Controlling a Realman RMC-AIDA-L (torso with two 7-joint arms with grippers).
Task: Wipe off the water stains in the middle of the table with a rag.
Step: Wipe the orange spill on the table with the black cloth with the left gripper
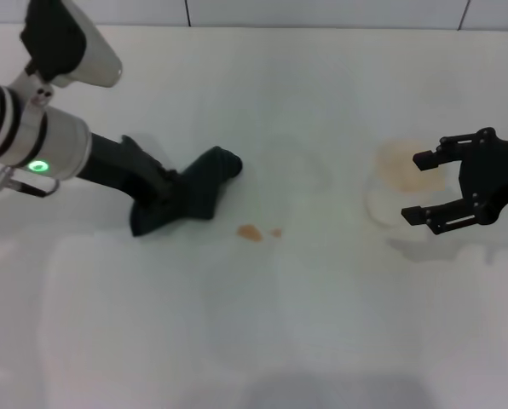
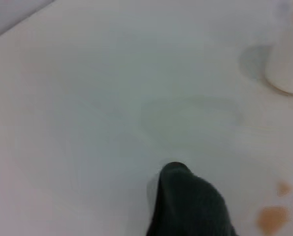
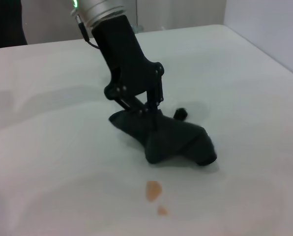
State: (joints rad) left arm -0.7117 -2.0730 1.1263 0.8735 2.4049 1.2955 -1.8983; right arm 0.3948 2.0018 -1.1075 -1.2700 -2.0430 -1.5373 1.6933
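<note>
The water stains [image 1: 250, 232] lie near the middle of the table [image 1: 305, 324] as a small orange-brown blotch with a still smaller spot [image 1: 276, 232] just to its right; both also show in the left wrist view [image 2: 272, 217] and in the right wrist view [image 3: 154, 190]. Just to their left and a little farther off lies the rag [image 1: 194, 194] — a dark, bunched cloth resting on the white surface, near the blotch but apart from it. The left gripper [image 1: 162, 189] comes in from the left at a slant and its fingers are pinched on the left part of the rag; the right wrist view shows them [image 3: 151, 105] pressed into the cloth from above, with a small dark tab [image 3: 181, 113] poking out just beside it. Well to the right, a white paper cup [image 1: 399, 183] stands on the table, and the right gripper [image 1: 426, 186] hovers at its right side with its fingers spread wide — holding nothing.
</note>
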